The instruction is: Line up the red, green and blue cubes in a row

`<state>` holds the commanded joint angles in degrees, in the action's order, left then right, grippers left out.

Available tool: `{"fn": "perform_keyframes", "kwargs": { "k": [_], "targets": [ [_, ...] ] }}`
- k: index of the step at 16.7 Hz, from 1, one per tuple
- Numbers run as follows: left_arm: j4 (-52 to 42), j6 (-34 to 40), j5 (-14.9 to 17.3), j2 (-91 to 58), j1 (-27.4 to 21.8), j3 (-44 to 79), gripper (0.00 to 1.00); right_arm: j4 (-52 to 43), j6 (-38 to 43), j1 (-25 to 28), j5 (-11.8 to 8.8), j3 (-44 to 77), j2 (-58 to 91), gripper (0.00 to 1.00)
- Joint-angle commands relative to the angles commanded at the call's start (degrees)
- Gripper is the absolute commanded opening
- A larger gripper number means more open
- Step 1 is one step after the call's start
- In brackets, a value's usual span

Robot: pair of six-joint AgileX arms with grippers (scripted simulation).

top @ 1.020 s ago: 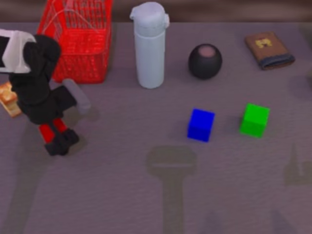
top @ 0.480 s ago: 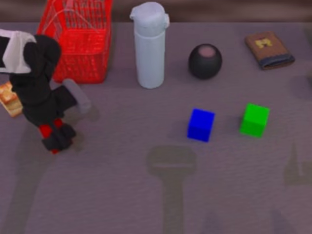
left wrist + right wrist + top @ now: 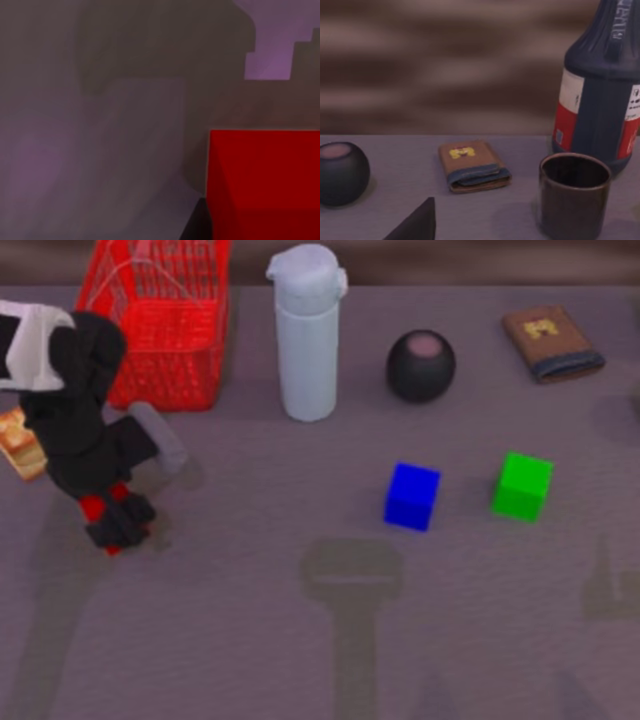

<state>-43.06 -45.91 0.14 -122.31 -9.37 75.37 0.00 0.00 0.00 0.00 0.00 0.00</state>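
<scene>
The purple-grey desk (image 3: 250, 660) carries a red mesh basket (image 3: 165, 325) at its far left and a tall pale flask (image 3: 307, 335) beside it. My left gripper (image 3: 118, 525) is low at the desk's left, in front of the basket, and appears clenched on the red cube (image 3: 265, 185), though the arm hides most of it. The blue cube (image 3: 412, 496) and green cube (image 3: 522, 486) sit near each other right of centre, apart. My right arm is out of the top view.

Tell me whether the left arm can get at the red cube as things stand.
Probably yes: the left gripper is already down over the red cube at the table's left, its fingers straddling it. The red basket stands behind, apart, and nothing blocks it.
</scene>
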Motion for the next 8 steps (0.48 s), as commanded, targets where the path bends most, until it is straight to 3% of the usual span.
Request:
{"fn": "perform_keyframes", "kwargs": {
  "k": [8],
  "targets": [
    [-9.8, 0.7, 0.8, 5.1, 0.6, 5.0, 0.00, 0.0, 0.0, 0.0, 0.0, 0.0, 0.0, 1.00]
  ]
}}
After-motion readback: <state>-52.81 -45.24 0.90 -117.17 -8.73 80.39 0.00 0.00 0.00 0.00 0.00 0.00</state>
